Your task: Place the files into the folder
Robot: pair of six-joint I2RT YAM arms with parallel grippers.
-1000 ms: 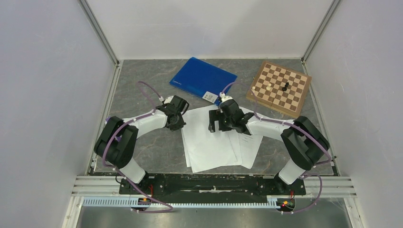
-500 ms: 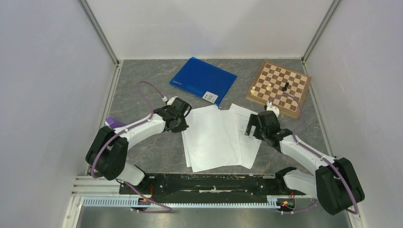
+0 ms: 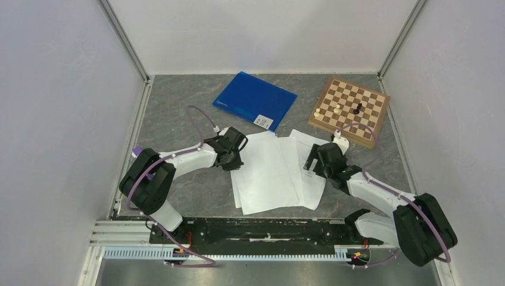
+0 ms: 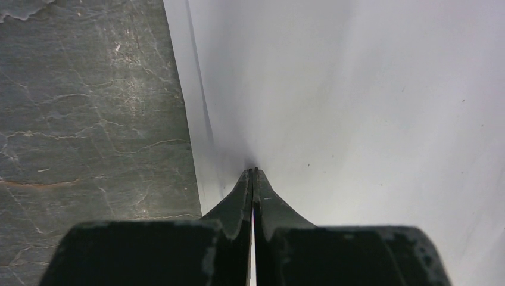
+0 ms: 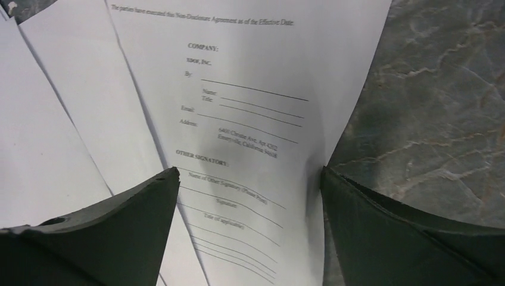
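So, step: squaring files (image 3: 271, 173)
left claw (image 4: 253, 173): together, 9 o'clock edge
right claw (image 5: 250, 171): apart, 3 o'clock edge
tip: push inward evenly

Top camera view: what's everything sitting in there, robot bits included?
Table: one, grey marbled, fills the floor.
Folder: one, blue, far centre; white label at its near corner.
Paper sheets: at least three, white, fanned mid-table, one printed.
Chessboard: one, brown and cream, far right.
Chess pieces: a few, pale plus one black, on the chessboard.
Left pincer: black, shut on the sheets' left edge.
Right pincer: black, open over the printed sheet.
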